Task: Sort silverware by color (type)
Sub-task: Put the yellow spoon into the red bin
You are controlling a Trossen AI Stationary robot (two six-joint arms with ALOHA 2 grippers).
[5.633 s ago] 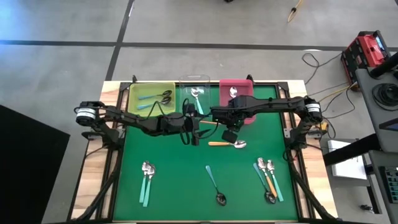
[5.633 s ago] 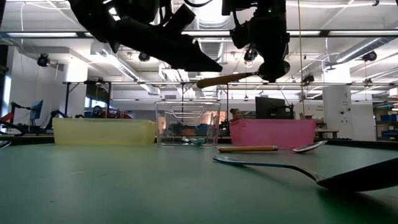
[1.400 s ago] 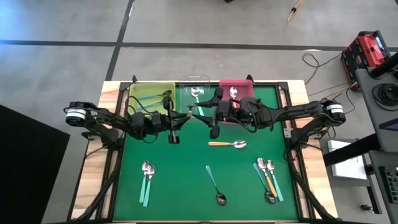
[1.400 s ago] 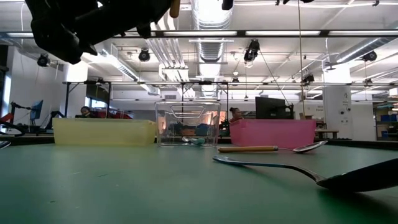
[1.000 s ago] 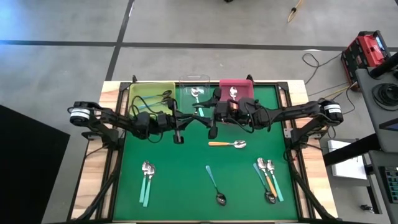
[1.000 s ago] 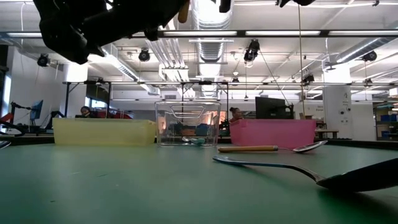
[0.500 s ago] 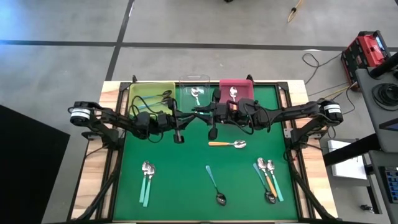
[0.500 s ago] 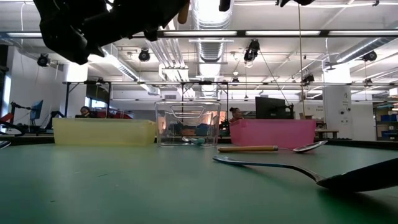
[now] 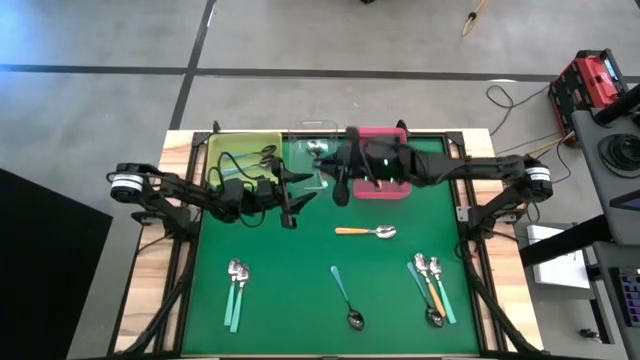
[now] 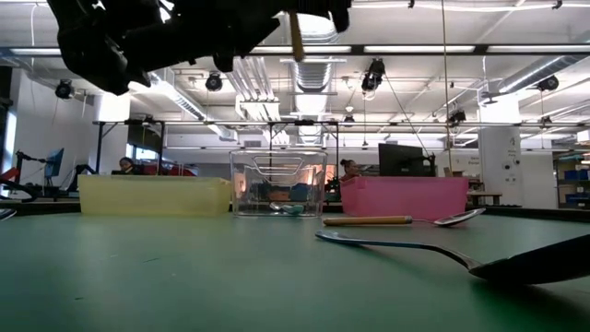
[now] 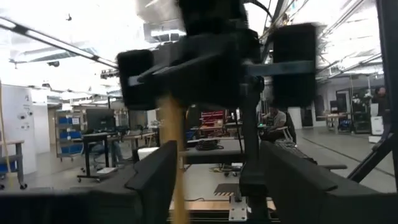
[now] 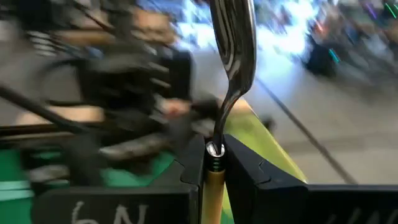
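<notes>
Foreground, lower frame of the high view: teal and orange spoons (image 9: 431, 283) lie on my green table (image 9: 270, 290), one orange spoon on the mat (image 9: 366, 232) at centre. Mid frame: my left gripper (image 9: 296, 199) hangs with fingers spread, holding nothing. Just right of it, my right gripper (image 9: 342, 188) is clamped on an orange-handled spoon (image 12: 229, 68), bowl outward. Upper frame: yellow bin (image 9: 215, 150), clear bin (image 9: 326, 129) and pink bin (image 9: 396, 133) hold sorted spoons.

Left gripper (image 11: 214, 180) spread wide, dark fingers (image 11: 155, 174) framing the other arm's blurred black gripper (image 11: 211, 59) close ahead. A thin orange spoon handle (image 11: 174, 162) hangs from it.
</notes>
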